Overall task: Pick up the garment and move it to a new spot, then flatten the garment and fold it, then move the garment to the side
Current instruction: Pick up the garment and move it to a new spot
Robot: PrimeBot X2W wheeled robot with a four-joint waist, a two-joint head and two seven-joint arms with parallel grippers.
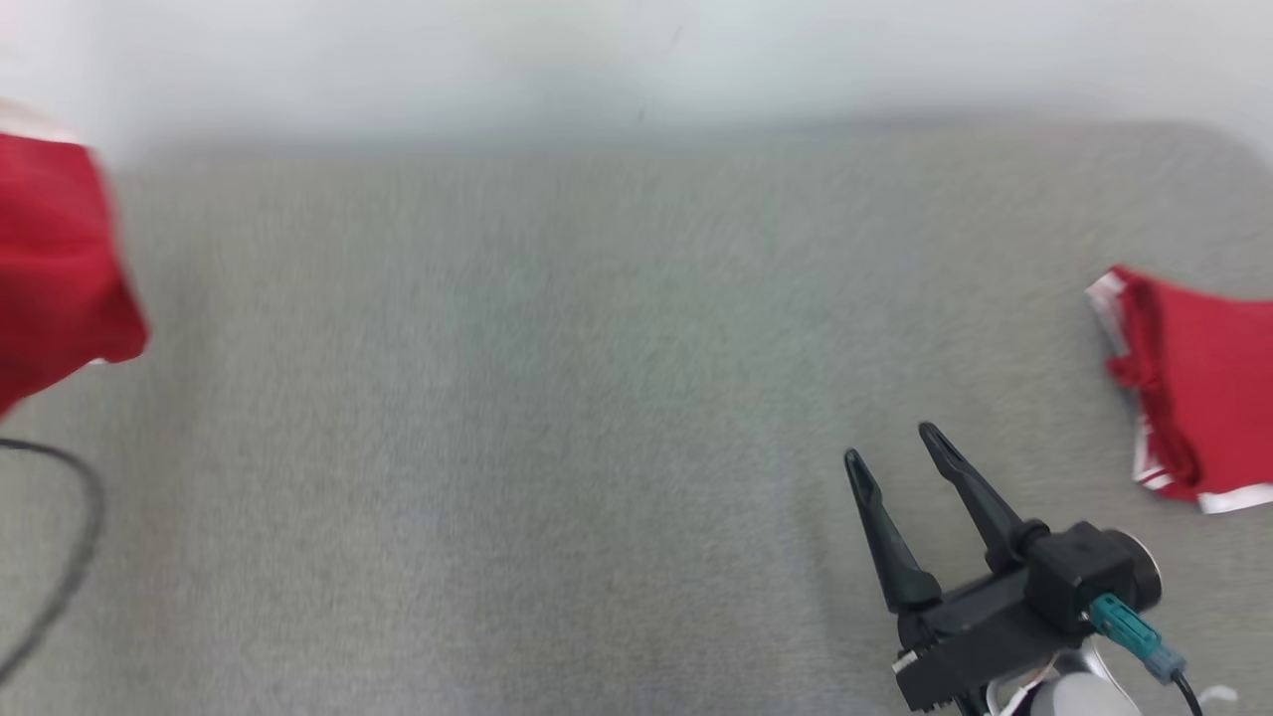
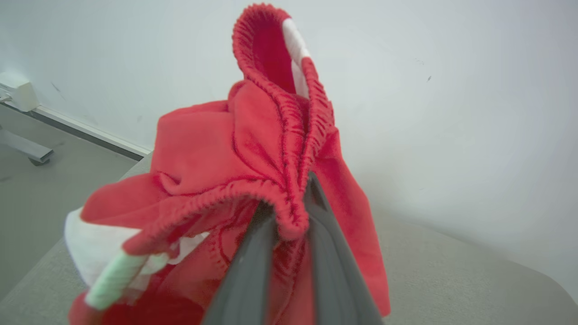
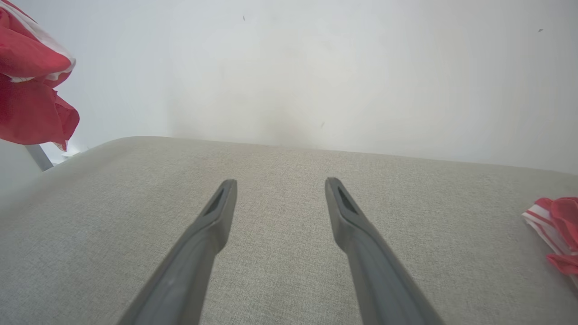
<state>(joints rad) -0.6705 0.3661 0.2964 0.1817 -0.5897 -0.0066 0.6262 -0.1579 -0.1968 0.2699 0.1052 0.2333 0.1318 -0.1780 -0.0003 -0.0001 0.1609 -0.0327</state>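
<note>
The garment (image 2: 216,149) is red fleece with a ribbed elastic waistband and white trim. My left gripper (image 2: 289,194) is shut on a fold of that waistband, and the cloth hangs bunched around the two dark fingers, lifted off the surface. In the head view the same garment (image 1: 50,249) is a blurred red mass at the far left edge. In the right wrist view the garment (image 3: 31,90) hangs at the upper left. My right gripper (image 1: 892,445) stands open at the lower right above the grey surface, and nothing lies between the fingers of the right gripper (image 3: 280,182).
A grey fabric-covered surface (image 1: 547,398) spans the view, with a white wall behind it. A second red piece with white stripes (image 1: 1203,398) lies folded at the right edge, also the red piece (image 3: 557,225). A dark cable (image 1: 80,537) loops at the lower left. Floor (image 2: 40,189) lies beyond the left edge.
</note>
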